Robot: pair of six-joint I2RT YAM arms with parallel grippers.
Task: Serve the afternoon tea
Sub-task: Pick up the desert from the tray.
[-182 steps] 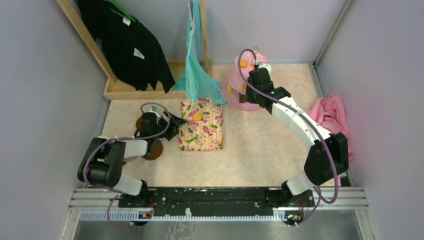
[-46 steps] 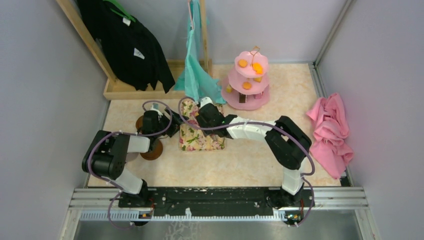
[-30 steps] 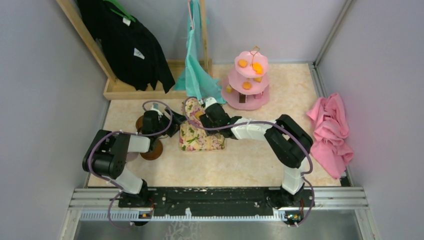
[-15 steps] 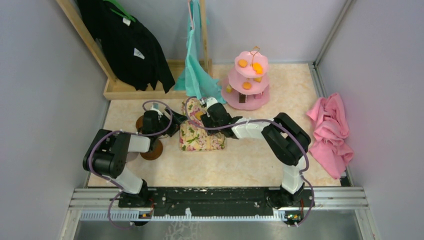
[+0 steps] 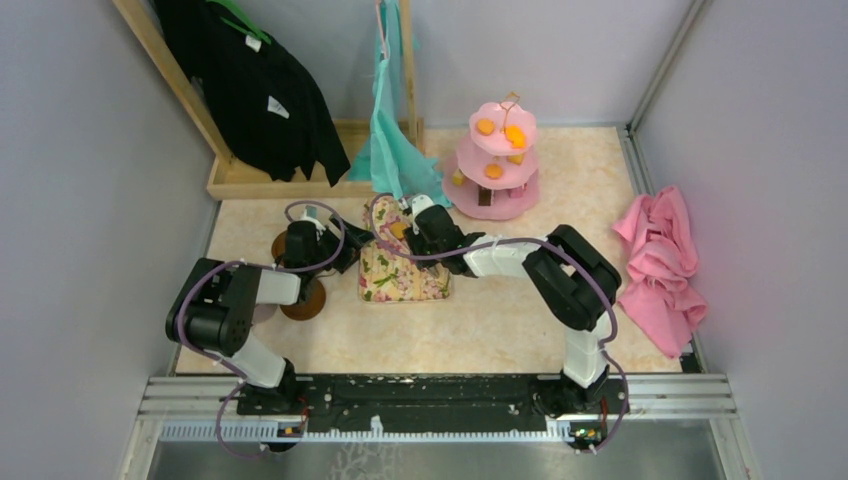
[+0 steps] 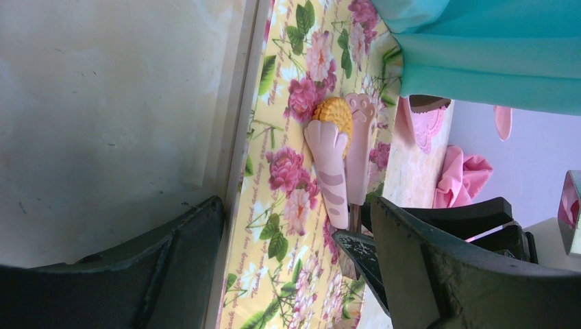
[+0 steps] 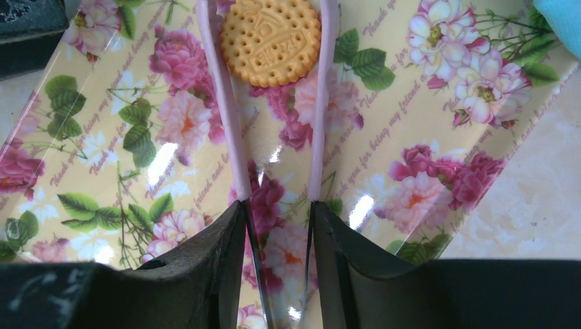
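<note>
A pink three-tier stand with a gold loop holds orange, yellow and brown snacks at the back. A floral tray lies mid-table. My right gripper is shut on pink cat-paw tongs. The tong arms straddle a round orange biscuit lying on the tray. My left gripper is open, its jaws either side of the tray's left rim. It sees the tongs and the biscuit. Two brown saucers show partly under the left arm. No mug is in view.
A teal cloth hangs over the tray's far end. A wooden rack with a black garment stands at the back left. A pink cloth lies by the right wall.
The right arm has swung from the pink stand to the floral tray, and its tongs now flank the biscuit. Over the last half second it has barely moved. The left arm is still.
</note>
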